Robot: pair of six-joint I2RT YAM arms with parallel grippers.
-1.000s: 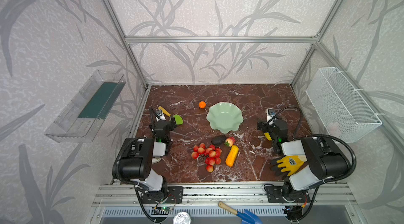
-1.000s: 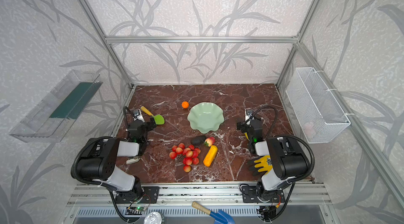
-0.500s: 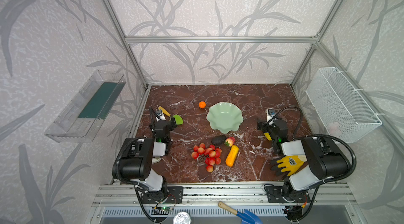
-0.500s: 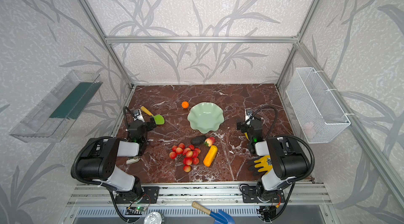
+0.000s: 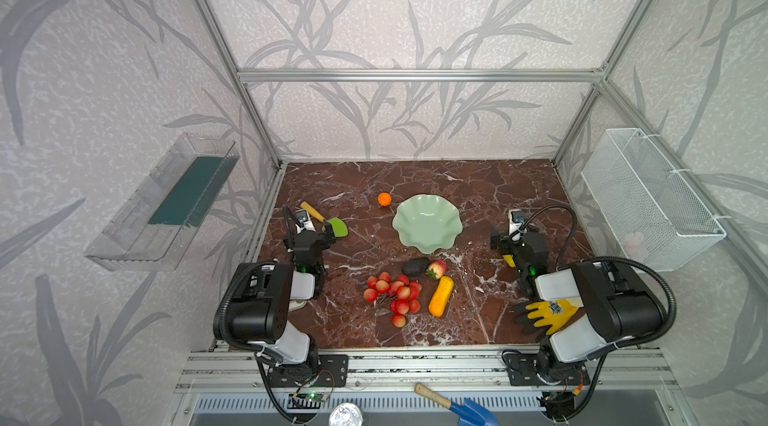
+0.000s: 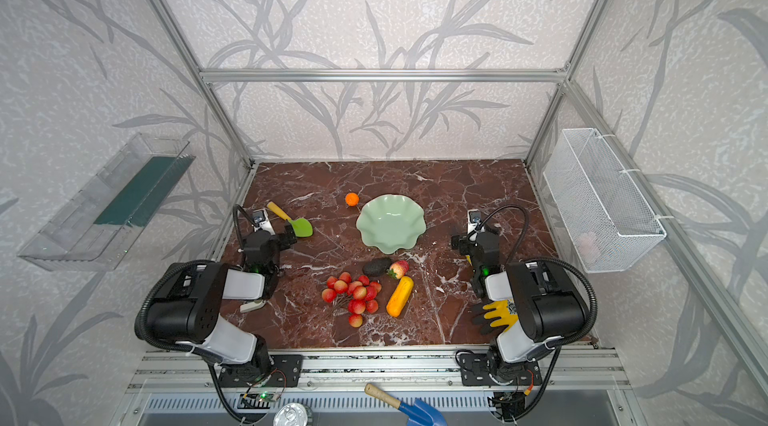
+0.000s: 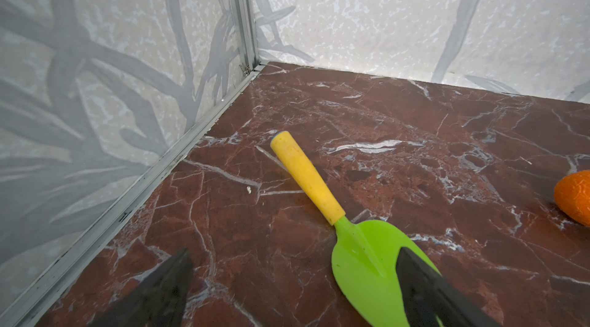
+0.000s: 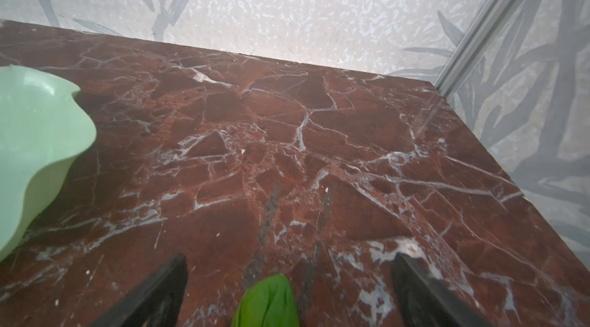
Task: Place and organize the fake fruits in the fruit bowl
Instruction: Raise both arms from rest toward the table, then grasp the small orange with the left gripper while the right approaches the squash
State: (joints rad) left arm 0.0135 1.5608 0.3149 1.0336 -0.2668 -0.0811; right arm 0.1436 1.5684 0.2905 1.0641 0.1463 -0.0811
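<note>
Although a second has passed, nothing has shifted: the left tool (image 7: 293, 280) and right tool (image 8: 290, 277) stay parked low over the bench (image 5: 478, 191), jaws spread wide and gripping nothing. The fruit bowl (image 5: 428, 222) sits mid-bench. The orange ball (image 5: 384, 198) lies just beside its far-left rim. The avocado (image 5: 414, 267), strawberry (image 5: 437, 269), yellow-orange fruit (image 5: 441, 296) and berry bunch (image 5: 395, 295) cluster nearer the robot.
</note>
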